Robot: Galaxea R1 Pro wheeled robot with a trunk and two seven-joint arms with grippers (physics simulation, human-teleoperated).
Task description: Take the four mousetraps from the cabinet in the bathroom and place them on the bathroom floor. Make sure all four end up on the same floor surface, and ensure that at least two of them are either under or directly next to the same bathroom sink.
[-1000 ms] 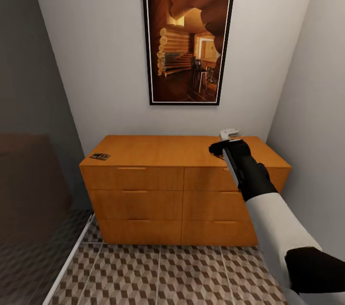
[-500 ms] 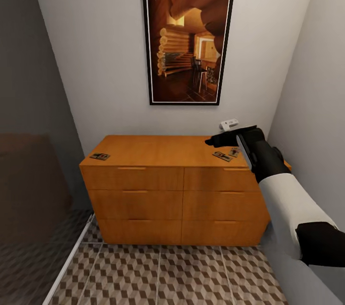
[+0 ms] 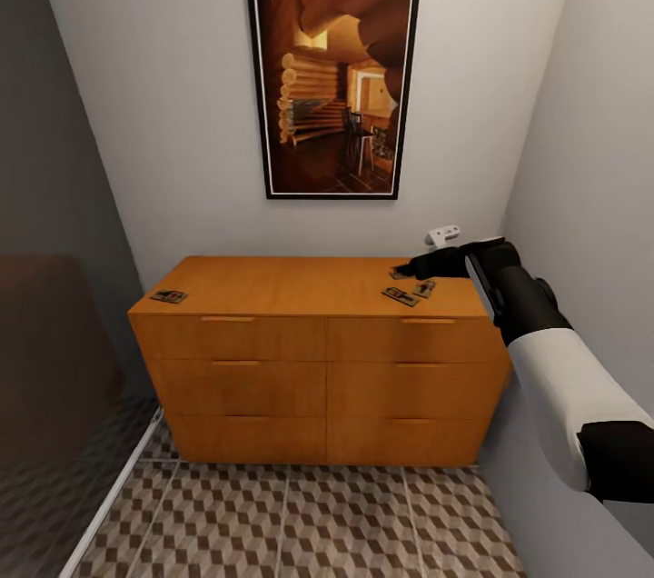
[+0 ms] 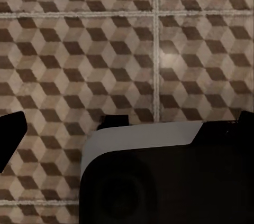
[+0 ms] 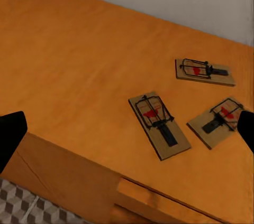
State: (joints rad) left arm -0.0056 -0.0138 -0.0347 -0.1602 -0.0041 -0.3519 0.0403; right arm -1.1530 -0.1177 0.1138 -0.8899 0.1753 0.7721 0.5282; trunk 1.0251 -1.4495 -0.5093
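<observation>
The orange-brown cabinet (image 3: 300,351) stands against the back wall. One mousetrap (image 3: 169,295) lies at the left end of its top. Two more mousetraps (image 3: 401,295) (image 3: 423,288) lie near the right end, and a third there is partly covered by my right gripper (image 3: 405,270). That gripper hovers just above them, pointing left. In the right wrist view the gripper (image 5: 132,123) is open, and three mousetraps (image 5: 159,124) (image 5: 205,71) (image 5: 219,121) lie below its spread fingers. My left gripper (image 4: 127,121) is open above the bathroom floor (image 4: 106,49). The bathroom sink is out of view.
A framed picture (image 3: 331,74) hangs above the cabinet. A white camera mount (image 3: 442,234) sits on my right gripper. The right wall (image 3: 590,196) runs close to the cabinet's end. A dark translucent panel (image 3: 54,378) closes the left side. Cube-pattern floor (image 3: 300,523) lies before the cabinet.
The head view has shifted, so everything sits further left. My right arm has swung off the cabinet's front toward its right end, uncovering the traps there.
</observation>
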